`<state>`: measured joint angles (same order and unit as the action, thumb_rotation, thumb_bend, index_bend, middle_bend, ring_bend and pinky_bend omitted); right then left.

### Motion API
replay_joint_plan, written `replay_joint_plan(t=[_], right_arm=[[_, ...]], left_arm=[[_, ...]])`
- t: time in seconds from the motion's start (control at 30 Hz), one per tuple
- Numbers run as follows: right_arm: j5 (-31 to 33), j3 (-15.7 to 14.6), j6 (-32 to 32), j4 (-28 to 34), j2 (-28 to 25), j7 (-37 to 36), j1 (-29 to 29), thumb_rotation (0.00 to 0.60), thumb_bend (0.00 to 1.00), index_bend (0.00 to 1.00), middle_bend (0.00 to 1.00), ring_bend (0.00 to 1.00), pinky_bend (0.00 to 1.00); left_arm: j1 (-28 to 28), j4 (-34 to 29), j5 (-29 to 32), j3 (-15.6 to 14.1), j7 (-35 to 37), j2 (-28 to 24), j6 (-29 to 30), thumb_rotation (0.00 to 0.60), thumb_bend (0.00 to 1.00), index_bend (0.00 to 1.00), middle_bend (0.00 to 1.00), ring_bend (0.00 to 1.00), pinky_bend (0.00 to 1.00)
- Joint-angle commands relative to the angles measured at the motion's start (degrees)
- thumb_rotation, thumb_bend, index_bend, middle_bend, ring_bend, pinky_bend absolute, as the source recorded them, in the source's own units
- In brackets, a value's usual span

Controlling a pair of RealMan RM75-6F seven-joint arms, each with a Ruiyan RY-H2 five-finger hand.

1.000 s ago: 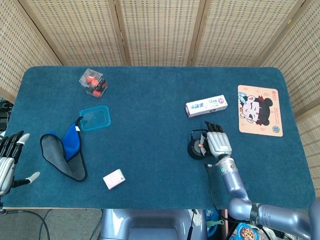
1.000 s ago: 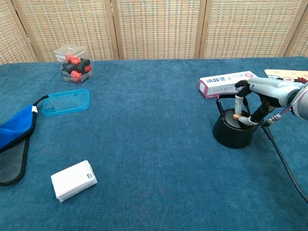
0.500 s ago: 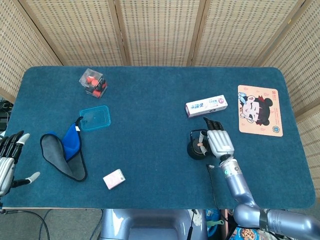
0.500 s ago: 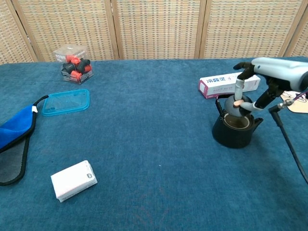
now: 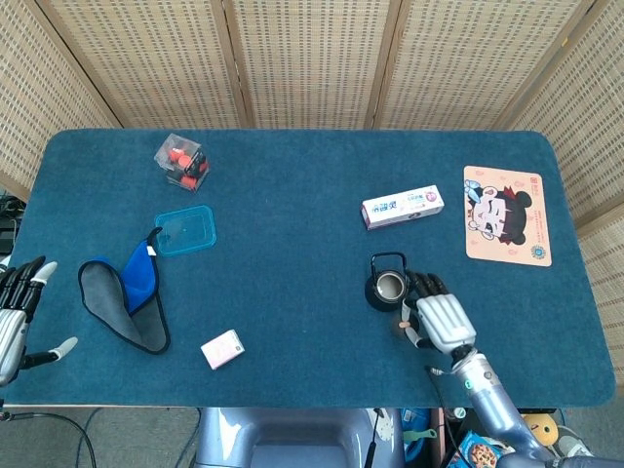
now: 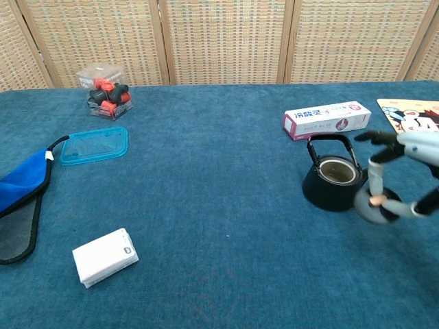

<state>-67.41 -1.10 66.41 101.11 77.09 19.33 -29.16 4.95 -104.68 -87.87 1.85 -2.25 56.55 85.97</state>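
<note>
A small black kettle (image 5: 387, 287) (image 6: 332, 183) stands uncovered on the blue table, its wire handle upright and its mouth showing. My right hand (image 5: 441, 320) (image 6: 413, 147) hovers just right of it and pinches the kettle's grey round lid (image 6: 374, 206) between thumb and fingers, a little above the cloth. In the head view the lid is mostly hidden under the hand. My left hand (image 5: 17, 314) hangs at the table's near left edge, fingers spread and holding nothing; the chest view does not show it.
A toothpaste box (image 5: 402, 207) (image 6: 324, 119) lies behind the kettle, a cartoon mat (image 5: 507, 214) at far right. On the left are a clear box of red and black pieces (image 5: 182, 161), a blue container lid (image 5: 184, 230), a blue and grey cloth (image 5: 127, 292) and a white packet (image 5: 222, 349).
My right hand has lifted the lid off the kettle and carried it right and toward the table's near edge. The kettle now stands uncovered. The left hand is unmoved.
</note>
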Motion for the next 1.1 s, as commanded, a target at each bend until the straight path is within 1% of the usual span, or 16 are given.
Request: replay_joint_plan(t=[0.03, 0.07, 0.1, 0.17, 0.2, 0.23, 0.3, 0.33, 0.4, 0.73, 0.77, 0.83, 0.9, 1.0, 1.1], right_arm=[[-3.0, -2.1, 0.1, -2.8, 1.4, -1.6, 1.8, 0.600, 0.55, 0.66, 0.06, 0.00, 0.00], [-3.3, -2.3, -0.2, -3.6, 1.9, -1.9, 2.0, 0.600, 0.55, 0.66, 0.05, 0.00, 0.00], [-3.2, -2.3, -0.6, -4.3, 2.4, -2.2, 2.1, 0.600, 0.55, 0.64, 0.04, 0.00, 0.00], [-3.4, -2.2, -1.0, -5.3, 3.0, -2.6, 2.3, 0.600, 0.50, 0.53, 0.01, 0.00, 0.00], [-3.5, -2.1, -1.2, -5.8, 3.2, -2.6, 2.5, 0.600, 0.41, 0.43, 0.00, 0.00, 0.00], [-3.6, -2.1, -1.3, -6.0, 3.2, -2.2, 2.6, 0.600, 0.29, 0.33, 0.00, 0.00, 0.00], [-3.9, -1.9, -1.0, -6.1, 3.1, -1.7, 2.9, 0.600, 0.15, 0.21, 0.00, 0.00, 0.00], [-4.0, -1.9, -0.8, -6.0, 3.1, -1.6, 3.0, 0.600, 0.11, 0.18, 0.00, 0.00, 0.00], [-4.3, -1.7, -0.5, -5.6, 2.7, -1.6, 3.4, 0.600, 0.09, 0.16, 0.00, 0.00, 0.00], [-8.6, -1.4, 4.3, 0.3, -3.2, -2.5, 6.0, 0.600, 0.09, 0.16, 0.00, 0.00, 0.00], [-9.5, -1.5, 5.4, 0.7, -4.0, -3.0, 6.6, 0.600, 0.08, 0.16, 0.00, 0.00, 0.00], [-10.8, -1.7, 7.0, 1.0, -4.9, -3.8, 7.5, 0.600, 0.03, 0.16, 0.00, 0.00, 0.00], [-12.6, -1.8, 10.2, 0.2, -5.5, -4.3, 9.1, 0.600, 0.00, 0.12, 0.00, 0.00, 0.00], [-15.1, -1.6, 16.1, -2.6, -5.0, -4.1, 12.1, 0.600, 0.00, 0.05, 0.00, 0.00, 0.00], [-16.4, -1.3, 20.6, -4.8, -4.1, -6.9, 14.9, 0.600, 0.00, 0.03, 0.00, 0.00, 0.00]], left_arm=[[0.0, -0.1, -0.1, -0.1, -0.1, 0.0, 0.0, 0.600, 0.14, 0.00, 0.00, 0.00, 0.00], [0.0, -0.1, -0.1, -0.1, -0.2, 0.0, 0.0, 0.600, 0.14, 0.00, 0.00, 0.00, 0.00], [0.0, -0.1, -0.1, -0.1, -0.2, 0.0, -0.1, 0.600, 0.14, 0.00, 0.00, 0.00, 0.00], [0.0, -0.1, 0.0, -0.1, -0.2, 0.0, -0.1, 0.600, 0.14, 0.00, 0.00, 0.00, 0.00], [0.0, -0.1, 0.1, 0.0, -0.1, 0.0, -0.1, 0.600, 0.14, 0.00, 0.00, 0.00, 0.00], [0.0, -0.1, 0.2, 0.0, 0.0, 0.0, -0.1, 0.600, 0.14, 0.00, 0.00, 0.00, 0.00], [0.1, 0.0, 0.3, 0.1, 0.0, 0.0, -0.3, 0.600, 0.14, 0.00, 0.00, 0.00, 0.00], [0.1, 0.0, 0.3, 0.1, 0.0, 0.0, -0.4, 0.600, 0.14, 0.00, 0.00, 0.00, 0.00], [0.2, 0.0, 0.3, 0.1, 0.0, 0.0, -0.5, 0.600, 0.14, 0.00, 0.00, 0.00, 0.00], [-0.1, -0.1, -0.1, -0.1, 0.6, -0.3, 0.1, 0.600, 0.14, 0.00, 0.00, 0.00, 0.00], [-0.2, 0.0, -0.2, -0.1, 0.7, -0.3, 0.2, 0.600, 0.14, 0.00, 0.00, 0.00, 0.00], [-0.2, 0.0, -0.3, -0.1, 0.8, -0.4, 0.4, 0.600, 0.14, 0.00, 0.00, 0.00, 0.00], [-0.3, 0.0, -0.5, -0.1, 0.8, -0.4, 0.5, 0.600, 0.14, 0.00, 0.00, 0.00, 0.00], [-0.3, 0.0, -1.0, -0.3, 0.7, -0.3, 0.6, 0.600, 0.14, 0.00, 0.00, 0.00, 0.00], [-0.4, 0.0, -1.5, -0.5, 0.4, -0.2, 0.7, 0.600, 0.14, 0.00, 0.00, 0.00, 0.00]])
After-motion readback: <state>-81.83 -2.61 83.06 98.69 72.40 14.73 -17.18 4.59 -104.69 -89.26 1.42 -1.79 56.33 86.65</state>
